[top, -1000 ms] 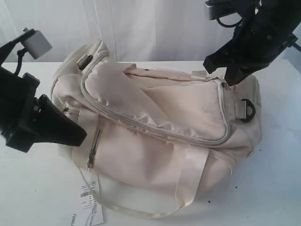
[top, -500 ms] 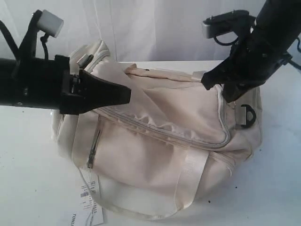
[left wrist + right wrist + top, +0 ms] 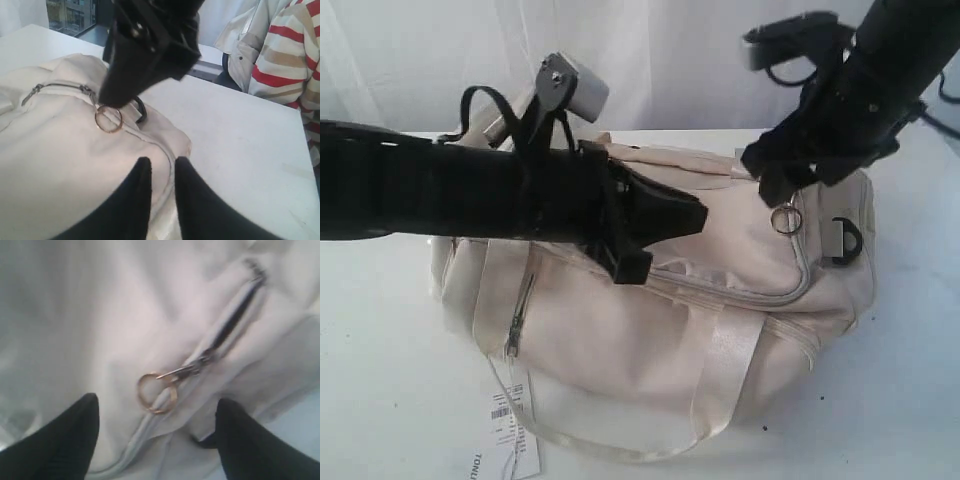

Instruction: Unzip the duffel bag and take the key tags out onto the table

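The duffel bag (image 3: pixel 720 300) lies across the centre of the exterior view on the white table (image 3: pixel 390 400). The left gripper (image 3: pixel 692 213) reaches in from the left edge over the bag's top, its fingers parted by only a narrow gap with nothing between them. At the upper right, the right gripper (image 3: pixel 775 190) hovers with its fingers spread wide around the zip's metal pull ring (image 3: pixel 785 218), gripping nothing.
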`<state>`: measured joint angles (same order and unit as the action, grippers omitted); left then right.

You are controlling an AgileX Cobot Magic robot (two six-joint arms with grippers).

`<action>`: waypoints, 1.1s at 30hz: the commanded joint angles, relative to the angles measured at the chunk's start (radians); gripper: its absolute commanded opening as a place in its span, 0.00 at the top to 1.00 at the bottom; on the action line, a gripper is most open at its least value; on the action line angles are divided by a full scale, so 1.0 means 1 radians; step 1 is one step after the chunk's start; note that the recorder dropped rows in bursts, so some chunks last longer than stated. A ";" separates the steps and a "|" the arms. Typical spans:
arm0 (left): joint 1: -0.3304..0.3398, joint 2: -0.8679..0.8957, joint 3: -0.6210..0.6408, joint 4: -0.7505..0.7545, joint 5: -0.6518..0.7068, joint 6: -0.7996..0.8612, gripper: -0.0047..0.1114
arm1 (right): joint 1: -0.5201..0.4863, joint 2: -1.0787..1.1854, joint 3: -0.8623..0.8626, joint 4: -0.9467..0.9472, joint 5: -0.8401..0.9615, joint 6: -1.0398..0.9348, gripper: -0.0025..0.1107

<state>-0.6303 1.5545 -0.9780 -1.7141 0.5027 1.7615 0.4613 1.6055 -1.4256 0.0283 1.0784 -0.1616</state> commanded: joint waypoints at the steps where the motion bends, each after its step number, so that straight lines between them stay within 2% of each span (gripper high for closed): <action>1: -0.034 0.063 -0.091 -0.030 -0.048 0.011 0.57 | -0.027 -0.033 -0.055 -0.212 -0.076 0.162 0.42; 5: -0.075 0.153 -0.192 -0.030 -0.124 0.011 0.44 | -0.060 -0.011 -0.060 -0.226 -0.090 0.175 0.42; 9: -0.120 0.254 -0.308 -0.030 -0.152 0.007 0.44 | -0.073 0.031 -0.060 -0.221 -0.127 0.175 0.42; 12: -0.163 0.323 -0.392 -0.030 -0.296 0.007 0.44 | -0.073 0.061 -0.060 -0.223 -0.169 0.175 0.42; 14: -0.177 0.358 -0.428 -0.030 -0.346 0.007 0.44 | -0.073 0.069 -0.060 -0.232 -0.189 0.175 0.42; 17: -0.184 0.398 -0.464 -0.030 -0.319 -0.020 0.44 | -0.073 0.073 -0.051 -0.274 -0.231 0.190 0.42; 21: -0.191 0.427 -0.472 -0.030 -0.341 -0.034 0.44 | -0.083 0.073 -0.051 -0.344 -0.244 0.309 0.42; 25: -0.191 0.434 -0.472 -0.030 -0.329 -0.041 0.44 | -0.113 0.073 -0.051 -0.339 -0.244 0.371 0.42; 28: -0.191 0.434 -0.472 -0.030 -0.323 -0.041 0.49 | -0.133 0.073 -0.051 -0.307 -0.244 0.376 0.42; 33: -0.191 0.434 -0.472 -0.030 -0.323 -0.065 0.68 | -0.137 0.073 -0.051 -0.219 -0.249 0.376 0.42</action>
<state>-0.8145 1.9955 -1.4456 -1.7234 0.1621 1.7138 0.3312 1.6802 -1.4812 -0.2385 0.8479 0.2037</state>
